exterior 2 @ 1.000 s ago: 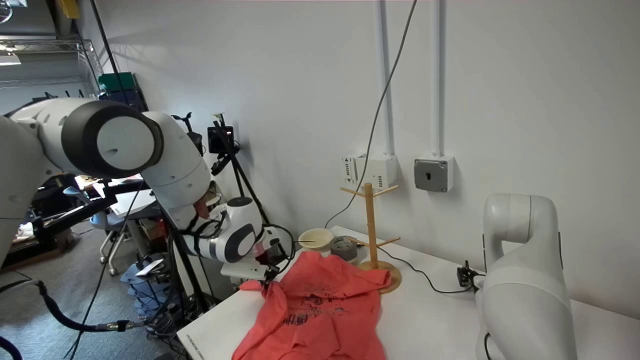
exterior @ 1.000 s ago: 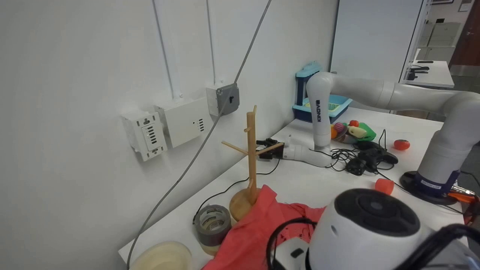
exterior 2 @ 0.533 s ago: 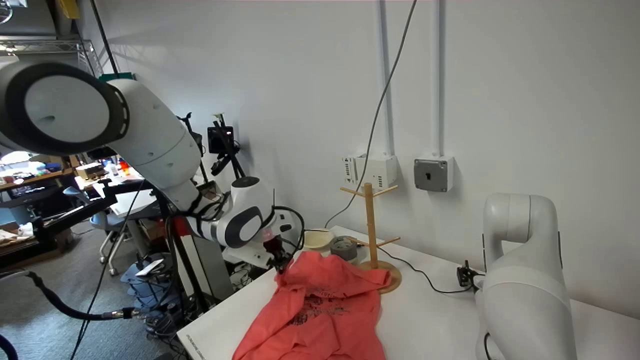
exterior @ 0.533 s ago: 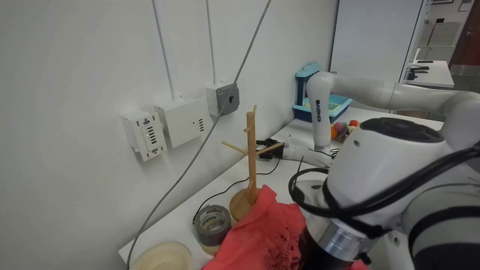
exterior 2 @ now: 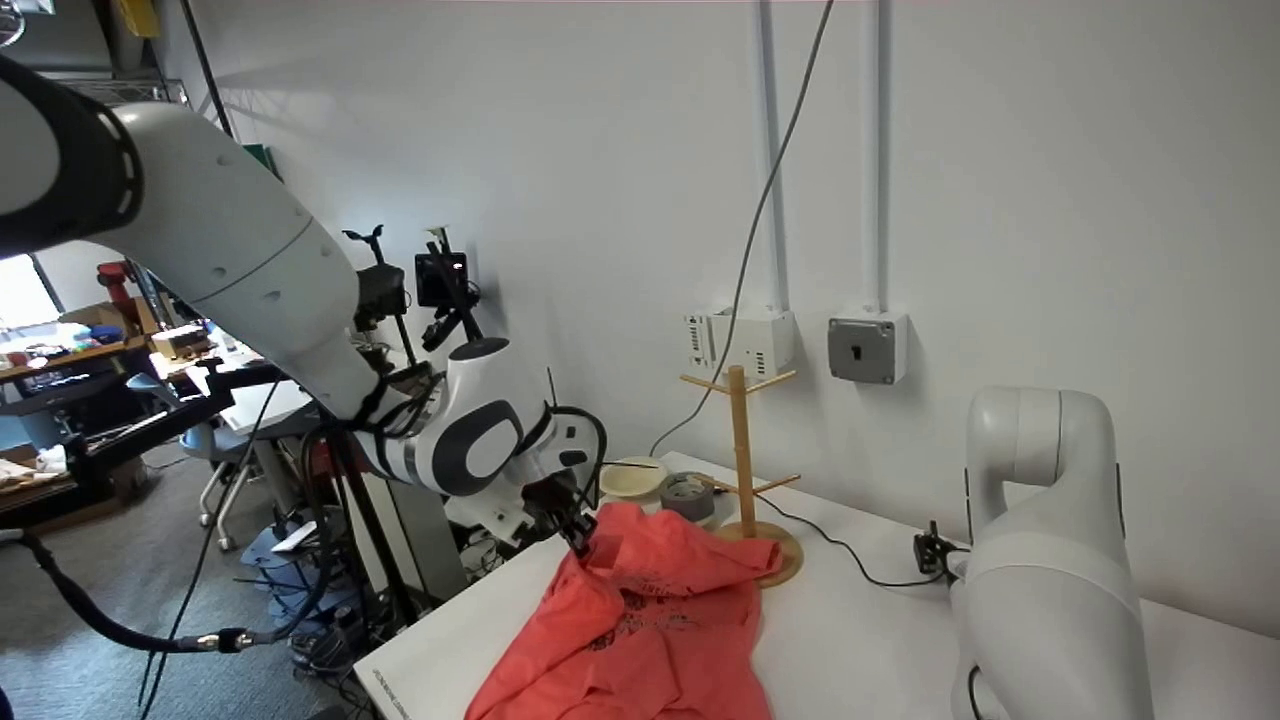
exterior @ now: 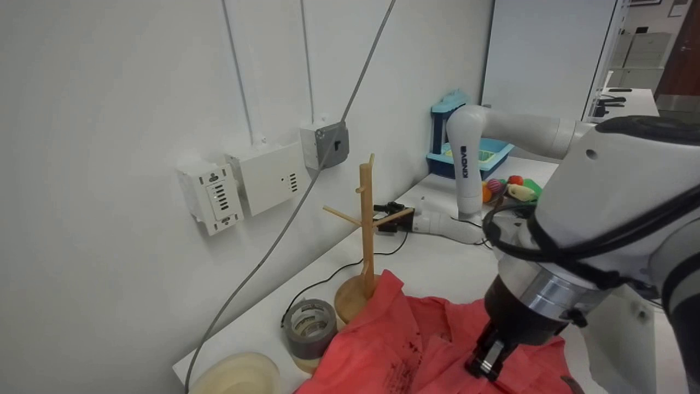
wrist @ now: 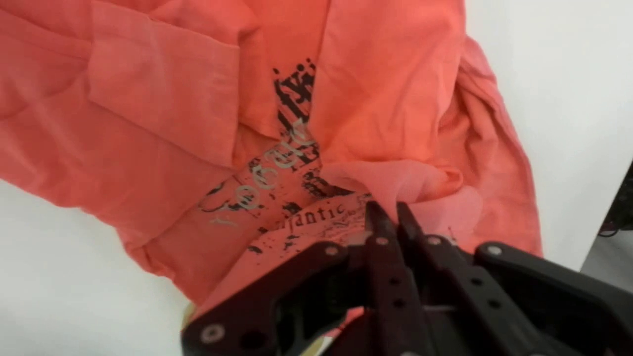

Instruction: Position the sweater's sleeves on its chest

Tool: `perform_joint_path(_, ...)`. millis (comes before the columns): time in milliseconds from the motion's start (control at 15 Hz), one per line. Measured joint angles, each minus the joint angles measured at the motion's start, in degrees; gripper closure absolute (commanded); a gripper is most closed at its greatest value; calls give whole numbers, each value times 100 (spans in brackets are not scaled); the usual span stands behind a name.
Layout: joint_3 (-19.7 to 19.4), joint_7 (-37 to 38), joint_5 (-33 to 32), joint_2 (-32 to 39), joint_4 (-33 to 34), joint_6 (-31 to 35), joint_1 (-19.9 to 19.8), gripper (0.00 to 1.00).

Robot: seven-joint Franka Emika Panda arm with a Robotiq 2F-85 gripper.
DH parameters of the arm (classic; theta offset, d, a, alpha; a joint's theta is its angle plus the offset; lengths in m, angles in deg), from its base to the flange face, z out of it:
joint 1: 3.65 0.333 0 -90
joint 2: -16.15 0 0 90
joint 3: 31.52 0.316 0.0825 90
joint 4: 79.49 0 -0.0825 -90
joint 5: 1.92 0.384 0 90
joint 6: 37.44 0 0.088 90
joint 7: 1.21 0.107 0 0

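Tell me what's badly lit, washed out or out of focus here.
Wrist view: the gripper is dark and soft-edged, while the print on the sweater is partly legible; the tabletop beside it is pale, nearly featureless. In an exterior view, a bright patch at the left edge is burnt out. In both exterior views, the print is hard to read.
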Motion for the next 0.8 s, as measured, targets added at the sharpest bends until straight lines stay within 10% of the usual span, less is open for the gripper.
perform_joint_path(600, -1986, 2908, -2637, -456, -503, -68, 1249, 99)
perform_joint_path(667, -2160, 3245, -2999, -452, -492, -94, 1395, 69)
perform_joint_path(800, -2491, 3954, -3737, -437, -450, -204, 1692, 61)
